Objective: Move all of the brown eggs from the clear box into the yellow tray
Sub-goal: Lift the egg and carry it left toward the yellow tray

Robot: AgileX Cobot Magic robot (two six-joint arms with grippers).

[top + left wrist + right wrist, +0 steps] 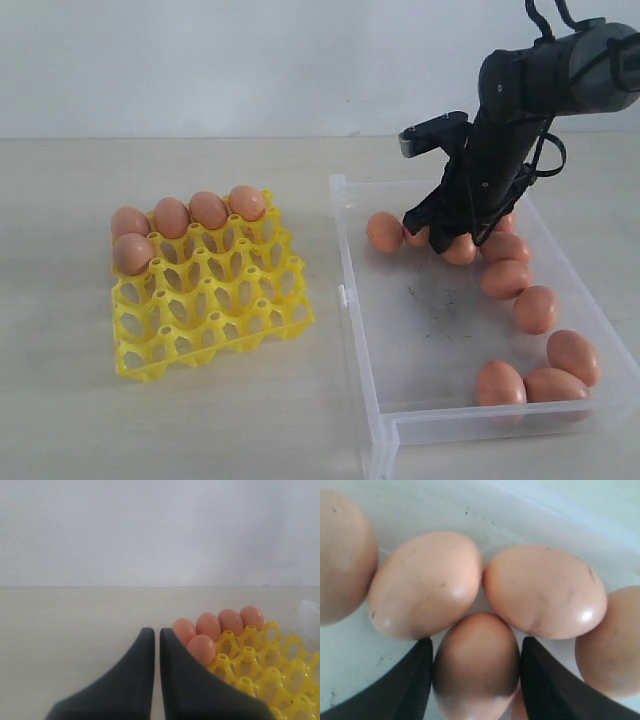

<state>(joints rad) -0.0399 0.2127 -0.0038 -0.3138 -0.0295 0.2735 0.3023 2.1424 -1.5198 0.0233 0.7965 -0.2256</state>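
The clear box (356,330) lies on the right with several brown eggs (536,309) along its far and right sides. My right gripper (452,240) reaches down into its far end. In the right wrist view the right gripper (476,647) has its two dark fingers (415,680) pressed against both sides of one brown egg (476,665), which touches two more eggs (425,582) beyond it. The yellow tray (220,295) on the left holds several eggs (171,216) along its far row and left corner. My left gripper (157,632) is shut and empty beside the tray (260,665).
The box and tray rest on a pale tabletop (200,420) with a white wall behind. A bare strip of table separates the tray from the box's left wall. The box floor (430,310) shows dark scuffs.
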